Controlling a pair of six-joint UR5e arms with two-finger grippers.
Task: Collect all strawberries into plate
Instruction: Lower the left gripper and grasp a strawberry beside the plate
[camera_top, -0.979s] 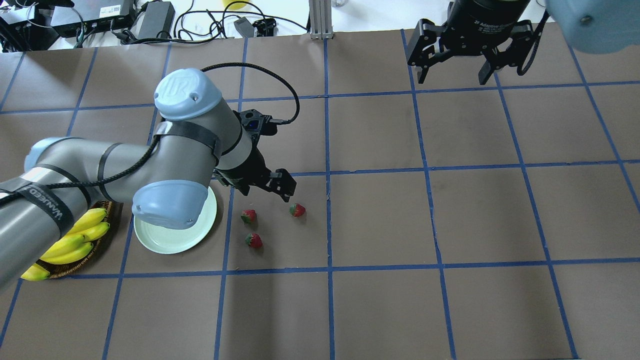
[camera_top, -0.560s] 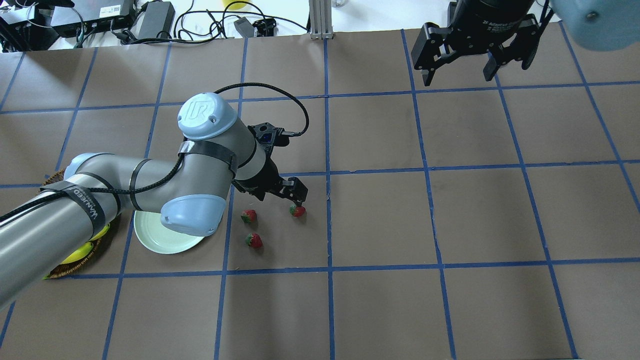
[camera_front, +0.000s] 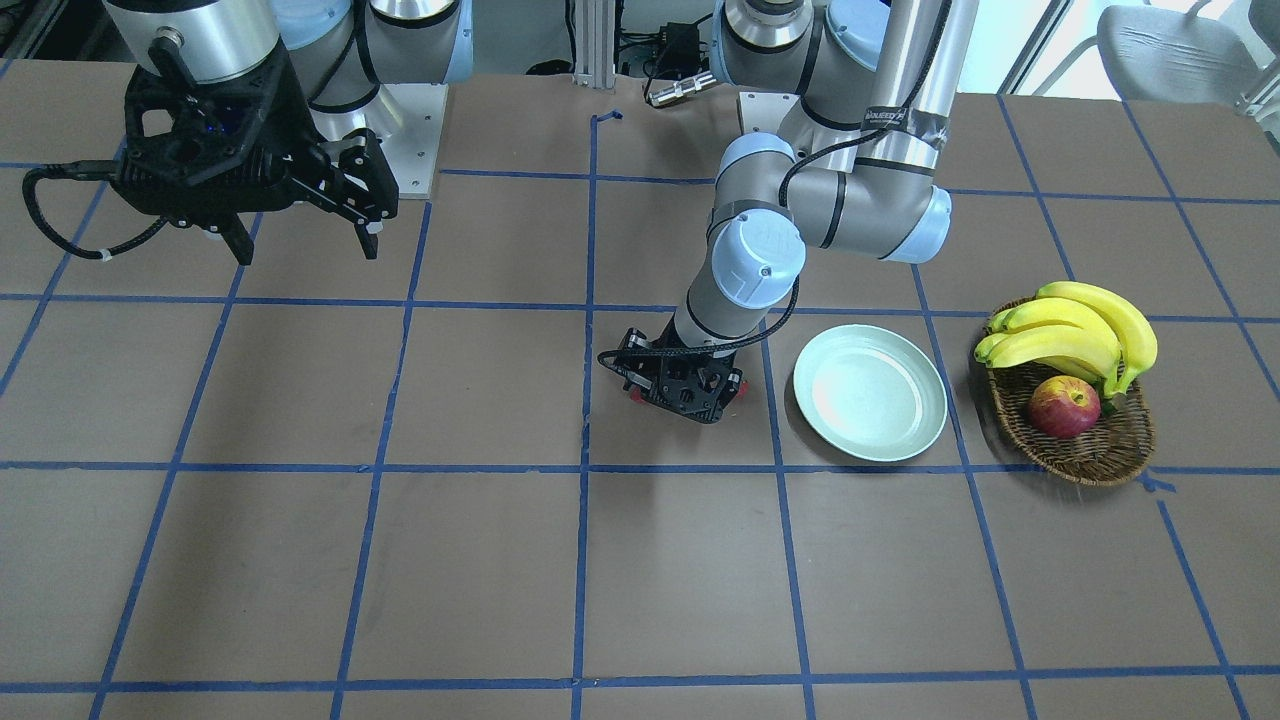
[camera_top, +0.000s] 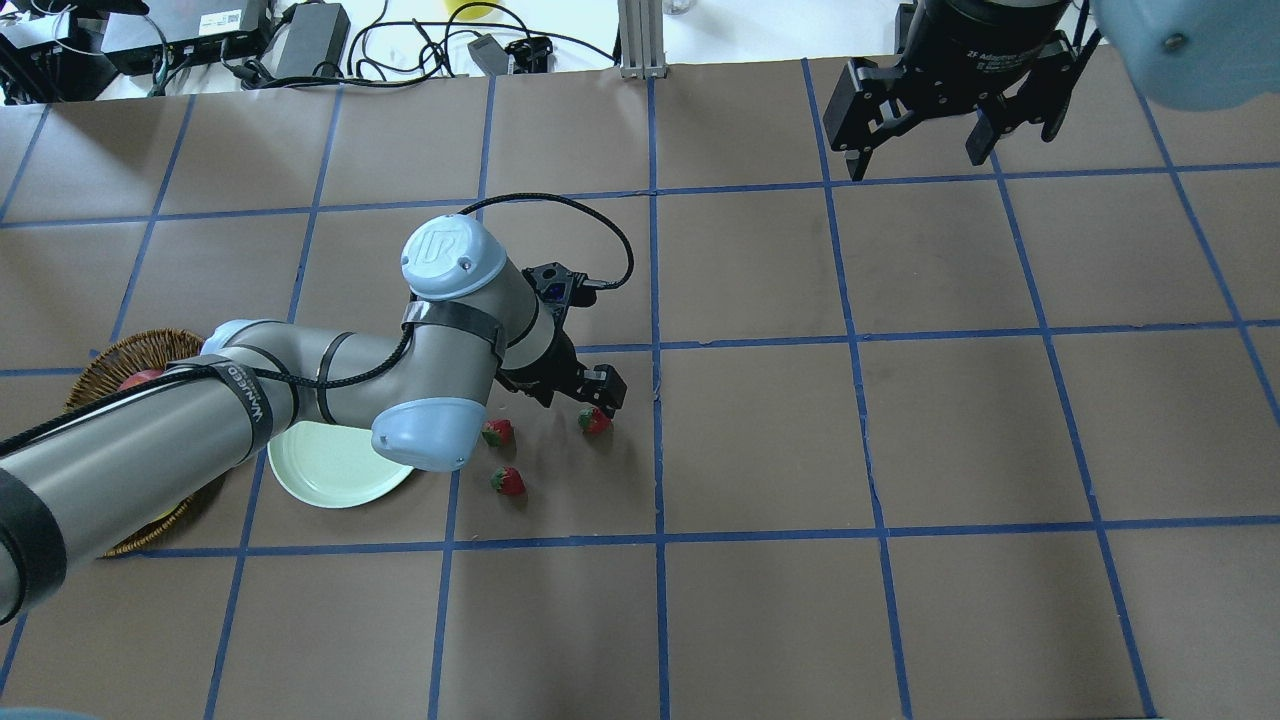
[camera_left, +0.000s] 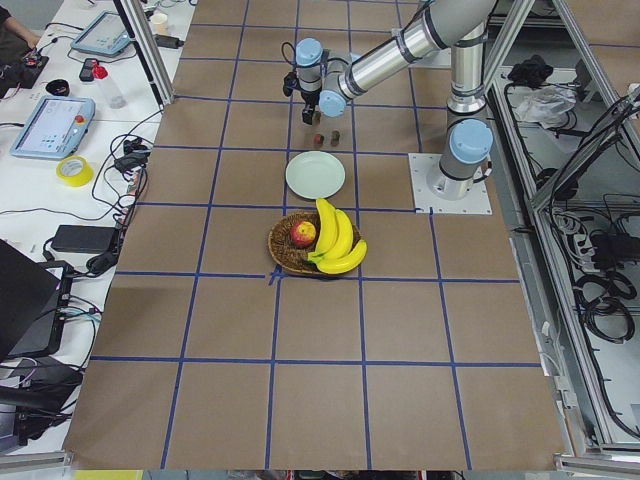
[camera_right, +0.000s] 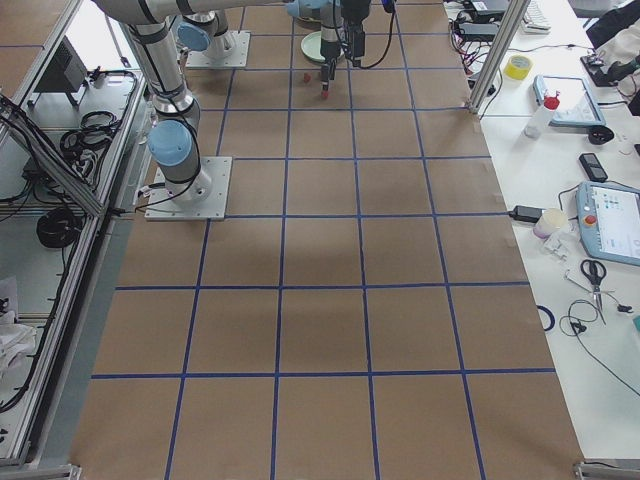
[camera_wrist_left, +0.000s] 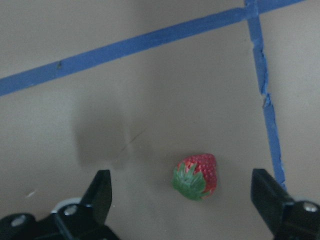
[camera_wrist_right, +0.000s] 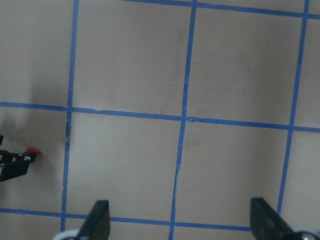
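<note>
Three small red strawberries lie on the brown table: one to the right (camera_top: 594, 421) and two to its left (camera_top: 497, 432) (camera_top: 508, 481). My left gripper (camera_top: 592, 398) is open and low over the right strawberry. In the left wrist view that strawberry (camera_wrist_left: 196, 176) lies on the table between the two fingers (camera_wrist_left: 97, 197), untouched. The pale mint-green plate (camera_top: 330, 470) (camera_front: 870, 392) is empty, left of the strawberries and partly under my left arm. My right gripper (camera_top: 915, 150) (camera_front: 305, 240) is open and empty, held high at the far right.
A brown wicker basket (camera_front: 1085, 445) with bananas (camera_front: 1075, 325) and a red-yellow apple (camera_front: 1063, 406) stands beyond the plate at the left end. Blue tape lines grid the table. Cables and boxes (camera_top: 300, 40) lie past the far edge.
My left arm has swung right and come down, bringing its open gripper from short of the right strawberry to around it. The strawberries have not moved. The right gripper barely shifted.
</note>
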